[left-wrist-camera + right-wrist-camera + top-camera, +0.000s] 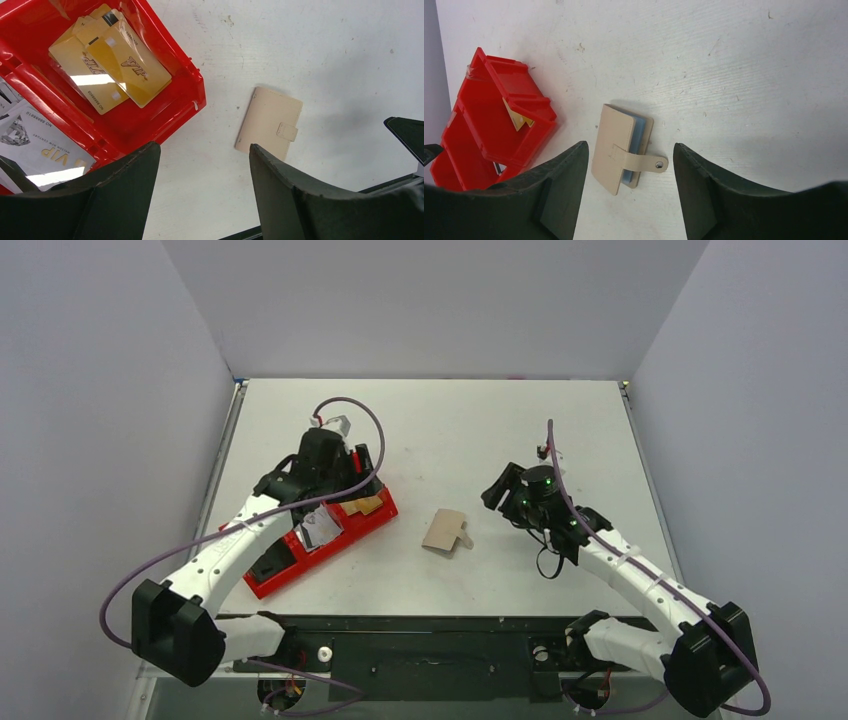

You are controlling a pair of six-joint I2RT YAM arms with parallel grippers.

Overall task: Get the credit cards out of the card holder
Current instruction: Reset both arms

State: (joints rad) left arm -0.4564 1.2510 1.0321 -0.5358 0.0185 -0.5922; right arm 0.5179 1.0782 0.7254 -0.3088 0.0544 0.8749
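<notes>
**A:** Where is the card holder (616, 150) at this moment?

**B:** It lies flat on the white table (450, 430), about in the middle, and nothing touches it. Seen from above, the red tray (320, 535) is at its 9 o'clock, a little apart.

**A:** Is it folded?

**B:** Yes, the upper flap is folded over. In the right wrist view, the small tab (644, 162) sticks out past the edge toward 4 o'clock. The light blue card (640, 132) is between the flaps, and only a strip of it shows along the 3 o'clock side.

**A:** And the other cards?

**B:** The pale card (40, 150), with "VIP" printed on it, lies in a compartment of the tray. Some gold cards (115, 65) are piled in the end compartment, the one nearest to the holder. A red divider stands between the two compartments.

**A:** What is the state of the right gripper (630, 145)?

**B:** Its fingers are spread wide and it has hold of nothing. From above it is at 2 o'clock from the holder, apart from it. In its own camera the holder shows in the gap between the two fingers.

**A:** And the left gripper (202, 147)?

**B:** Also wide apart and it carries nothing. It is over the end of the tray nearest to the holder. In its camera the tray is at 10 o'clock and the holder at 2 o'clock.
</notes>
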